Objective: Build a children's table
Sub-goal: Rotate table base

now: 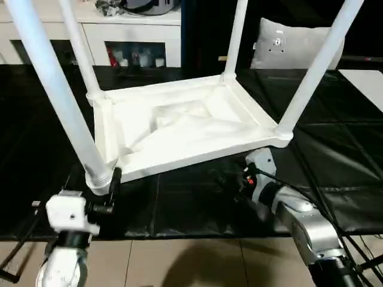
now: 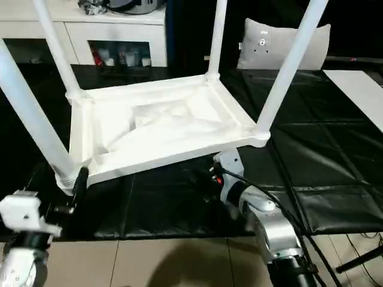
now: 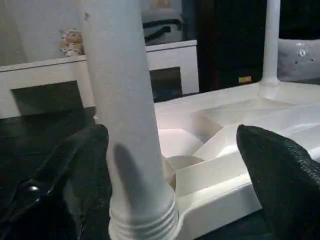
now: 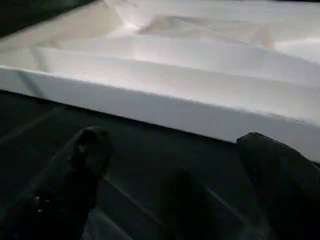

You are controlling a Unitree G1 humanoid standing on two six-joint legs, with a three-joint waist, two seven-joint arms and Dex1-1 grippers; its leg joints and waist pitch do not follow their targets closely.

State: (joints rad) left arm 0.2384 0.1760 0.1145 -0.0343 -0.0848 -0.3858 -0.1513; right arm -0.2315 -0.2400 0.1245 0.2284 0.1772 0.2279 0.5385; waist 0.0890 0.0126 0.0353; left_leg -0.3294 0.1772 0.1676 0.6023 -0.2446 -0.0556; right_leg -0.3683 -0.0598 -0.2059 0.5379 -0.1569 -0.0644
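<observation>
The white children's table top (image 1: 191, 122) lies upside down on the black mat, ribbed underside up. Three legs stand in its sockets: far left (image 1: 75, 42), far right (image 1: 234, 36) and near right (image 1: 314, 69). A fourth leg (image 1: 54, 89) stands at the near left corner, its ringed lower end (image 3: 142, 220) in the corner socket (image 3: 182, 162). My left gripper (image 1: 108, 188) is open around this leg, which rests against one finger (image 3: 75, 170). My right gripper (image 4: 182, 160) is open and empty, just in front of the top's near edge (image 4: 150, 107).
A white cabinet (image 1: 137, 36) with glass doors stands at the back, and a grey cushion (image 1: 293, 42) lies at the back right. The black mat (image 1: 335, 149) ends at tiled floor (image 1: 179, 263) near me. A cable runs along my right forearm (image 1: 299, 218).
</observation>
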